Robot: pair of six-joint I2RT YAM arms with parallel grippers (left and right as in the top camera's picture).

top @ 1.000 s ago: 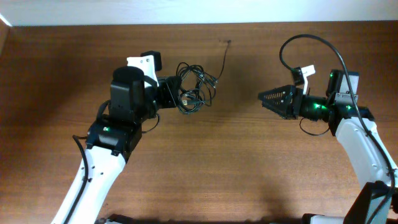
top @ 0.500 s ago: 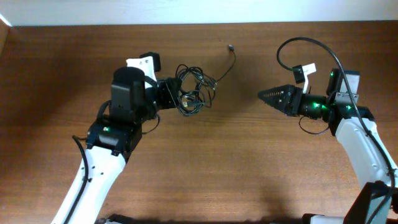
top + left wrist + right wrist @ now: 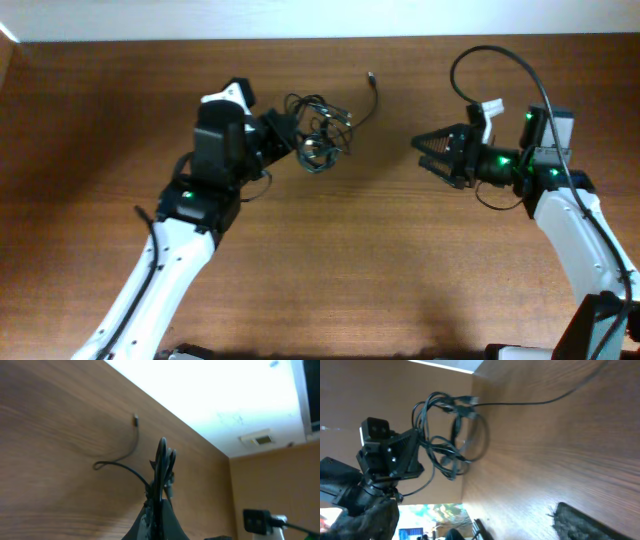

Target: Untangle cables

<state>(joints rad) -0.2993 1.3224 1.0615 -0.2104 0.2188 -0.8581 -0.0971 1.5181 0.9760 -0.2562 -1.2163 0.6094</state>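
The cables (image 3: 318,135) are a tangled bundle of thin black cords held well above the wooden table (image 3: 330,260), left of centre near the far edge. My left gripper (image 3: 283,131) is shut on the bundle's left side. In the left wrist view the cables (image 3: 161,467) rise edge-on from the closed fingertips (image 3: 158,510). One loose cord trails right to a small plug (image 3: 372,77), also seen as plug (image 3: 136,420). My right gripper (image 3: 426,156) stands open and holds nothing, well to the right of the tangle and facing it. In the right wrist view the cables (image 3: 451,435) hang beside the left gripper (image 3: 402,455).
A white wall runs along the table's far edge (image 3: 320,40), close behind the bundle. The right arm's own thick black cable (image 3: 500,62) loops above its wrist. Bare wood lies between the two grippers.
The left arm has swung the bundle toward the far edge and slightly right. The loose plug end has barely moved. The right gripper has rolled at the wrist, staying in place.
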